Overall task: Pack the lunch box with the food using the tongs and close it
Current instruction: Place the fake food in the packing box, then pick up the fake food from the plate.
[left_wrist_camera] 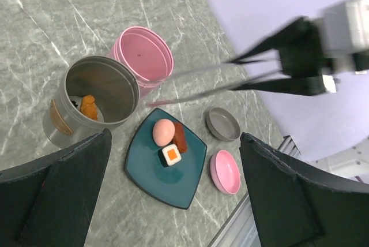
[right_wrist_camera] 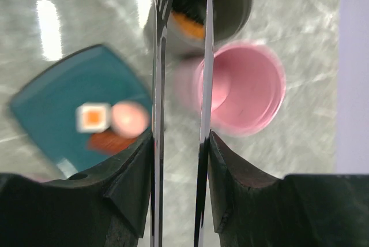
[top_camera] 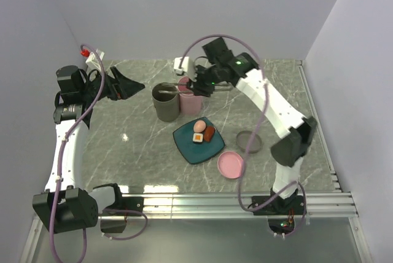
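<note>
Two round lids, one pink lid [top_camera: 231, 164] and one grey lid [top_camera: 249, 141], lay nearest the arm bases. To their left, a teal square plate [top_camera: 191, 151] carried a pale pink egg-like ball [top_camera: 199, 126], a red-brown sausage [top_camera: 210, 133] and a white-and-orange block [top_camera: 199, 137]. Farther back, a grey metal tin [top_camera: 166, 108] held an orange fried nugget [left_wrist_camera: 89, 107] and a dark brown piece [left_wrist_camera: 75, 103], with a pink tin [top_camera: 190, 104] just beside it. The right gripper [right_wrist_camera: 180, 143], part-closed, clamped long silver metal tongs [right_wrist_camera: 157, 85], tips above the grey tin. The left gripper [top_camera: 123, 85] gaped wide, empty.

Left arm [top_camera: 66, 146] and right arm [top_camera: 270, 100]: white link shells, black joints and jaws, mauve cables [top_camera: 198, 42] trailing alongside.
</note>
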Robot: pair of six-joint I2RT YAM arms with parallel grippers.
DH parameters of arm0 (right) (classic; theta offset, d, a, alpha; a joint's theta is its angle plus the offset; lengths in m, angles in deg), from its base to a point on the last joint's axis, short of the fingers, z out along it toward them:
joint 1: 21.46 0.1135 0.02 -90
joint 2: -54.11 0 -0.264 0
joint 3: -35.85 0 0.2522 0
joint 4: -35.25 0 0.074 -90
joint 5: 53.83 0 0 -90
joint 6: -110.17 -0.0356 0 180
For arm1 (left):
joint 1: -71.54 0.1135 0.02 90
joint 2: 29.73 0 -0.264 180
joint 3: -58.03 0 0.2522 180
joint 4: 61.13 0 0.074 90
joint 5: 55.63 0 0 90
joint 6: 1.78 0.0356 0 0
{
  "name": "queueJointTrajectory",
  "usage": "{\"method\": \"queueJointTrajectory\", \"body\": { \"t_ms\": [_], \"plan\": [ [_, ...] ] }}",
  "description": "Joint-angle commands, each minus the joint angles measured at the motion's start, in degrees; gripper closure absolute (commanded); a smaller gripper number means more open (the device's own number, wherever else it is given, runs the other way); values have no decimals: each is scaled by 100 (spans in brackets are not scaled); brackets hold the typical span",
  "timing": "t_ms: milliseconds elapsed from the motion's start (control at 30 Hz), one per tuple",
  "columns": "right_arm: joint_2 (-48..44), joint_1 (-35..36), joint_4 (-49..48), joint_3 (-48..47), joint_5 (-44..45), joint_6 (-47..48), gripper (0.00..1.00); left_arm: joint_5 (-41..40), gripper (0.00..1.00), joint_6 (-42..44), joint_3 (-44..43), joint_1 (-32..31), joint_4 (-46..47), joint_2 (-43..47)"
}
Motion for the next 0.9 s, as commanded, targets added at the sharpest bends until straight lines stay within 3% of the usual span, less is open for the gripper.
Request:
{"method": "queueJointTrajectory", "body": {
  "t_ms": [0,300,700,867],
  "plan": [
    [-1097,-229,105,702,-187,-649,54,76,0,-69,31,22,338,246],
    [-2477,-801,61,2733,-240,-1133,54,111,1,-157,242,22,557,360],
    [-2812,-1012,210,4405,-143,-694,51,111,1,71,216,30,321,501],
    [-3023,-1223,202,4976,155,219,50,164,1,115,224,30,267,457]
  ]
}}
